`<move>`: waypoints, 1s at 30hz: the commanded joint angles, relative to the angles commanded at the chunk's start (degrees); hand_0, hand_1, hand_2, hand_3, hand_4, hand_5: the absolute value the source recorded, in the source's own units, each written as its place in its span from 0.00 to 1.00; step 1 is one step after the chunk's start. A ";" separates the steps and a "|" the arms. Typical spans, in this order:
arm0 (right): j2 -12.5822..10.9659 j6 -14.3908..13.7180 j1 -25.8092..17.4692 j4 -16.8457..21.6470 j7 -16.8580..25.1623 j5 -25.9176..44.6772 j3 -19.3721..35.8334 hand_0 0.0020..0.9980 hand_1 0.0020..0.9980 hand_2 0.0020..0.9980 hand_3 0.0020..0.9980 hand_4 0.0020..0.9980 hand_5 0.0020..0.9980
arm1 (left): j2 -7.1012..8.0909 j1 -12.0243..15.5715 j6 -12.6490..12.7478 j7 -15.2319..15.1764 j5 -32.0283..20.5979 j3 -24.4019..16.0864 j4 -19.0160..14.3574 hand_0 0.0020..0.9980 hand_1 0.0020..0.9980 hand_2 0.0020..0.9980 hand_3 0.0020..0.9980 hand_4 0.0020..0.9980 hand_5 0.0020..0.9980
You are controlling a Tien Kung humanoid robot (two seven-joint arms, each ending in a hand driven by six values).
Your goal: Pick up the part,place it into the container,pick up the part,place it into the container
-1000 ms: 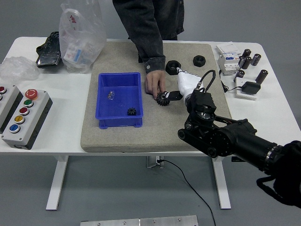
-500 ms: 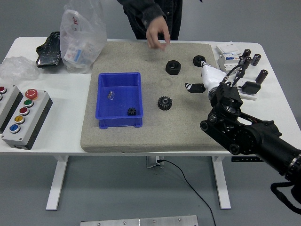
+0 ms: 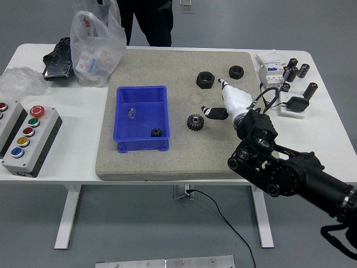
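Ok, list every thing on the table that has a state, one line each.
right hand: open, holding nothing, just right of the gear
gear: flat on the mat, not yet picked up
blue bin: open-topped, one small black gear and a small clear part inside
two black nuts: lying on the mat, untouched
plastic bag: upright, bulging

Black gear point(image 3: 195, 122) lies flat on the grey mat, just right of the blue bin point(image 3: 124, 119), not touching it. Bin is open-topped and rectangular, on the mat's left half. Inside: small black gear point(image 3: 157, 133) near-right, small clear part point(image 3: 131, 113) further back.
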 joint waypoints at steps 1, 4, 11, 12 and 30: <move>0.43 0.05 0.57 -0.74 0.00 0.62 -1.14 0.87 0.83 0.87 0.98 0.80 0.43 | -0.01 -0.02 0.00 0.04 0.02 0.00 0.00 0.74 0.65 0.61 0.74 0.75 0.61; 1.55 0.06 2.02 -2.87 0.00 2.28 -3.93 0.85 0.83 0.88 0.98 0.80 0.43 | -0.01 -0.03 0.04 0.16 0.12 -0.08 0.00 0.74 0.65 0.61 0.74 0.76 0.61; 3.47 -0.01 4.08 -5.91 0.00 5.05 -8.12 0.84 0.83 0.88 0.98 0.82 0.46 | 0.10 -0.20 0.10 0.30 0.19 -0.18 0.00 0.74 0.65 0.61 0.74 0.75 0.61; 3.70 0.00 4.25 -6.14 0.00 5.41 -8.67 0.84 0.83 0.88 0.98 0.82 0.46 | 0.12 -0.24 0.10 0.30 0.19 -0.18 0.00 0.74 0.65 0.61 0.74 0.75 0.61; 5.05 0.48 5.09 -7.22 0.00 8.41 -12.82 0.84 0.83 0.87 0.97 0.85 0.45 | 0.16 -0.48 0.06 0.27 -0.03 0.06 0.00 0.74 0.65 0.61 0.74 0.75 0.61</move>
